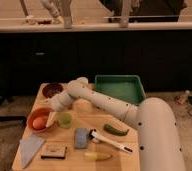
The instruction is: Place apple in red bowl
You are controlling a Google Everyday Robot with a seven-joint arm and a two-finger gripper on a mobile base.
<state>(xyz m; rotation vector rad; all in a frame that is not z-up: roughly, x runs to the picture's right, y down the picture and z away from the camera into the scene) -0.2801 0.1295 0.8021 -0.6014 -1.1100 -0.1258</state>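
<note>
Gripper sits at the right rim of the red bowl, low over the table, at the end of the arm that reaches in from your right. You cannot tell from this view whether it is parted or closed, so treat that as unconfirmed.

Findings:
1. Apple lies inside the red bowl, near its centre, resting on the bowl floor. It appears apart from the gripper, just to the gripper's left.
2. Placement looks complete by position: the fruit is within the rim, not perched on it.
3. Pale green cup stands just beside the gripper on its right side, and the dark maroon bowl lies further back on the table.

Governing relation: the apple is to the left of the gripper and slightly below it, with no bowl rim between them. Being round, the apple has no long axis to account for. Any withdrawal should therefore go up and to the right, away from the bowl.

Risk: you have 1 obstacle on that path, the green cup, close enough to be knocked if the gripper slides sideways before lifting. A drag across the rim could also tip the bowl.
</note>
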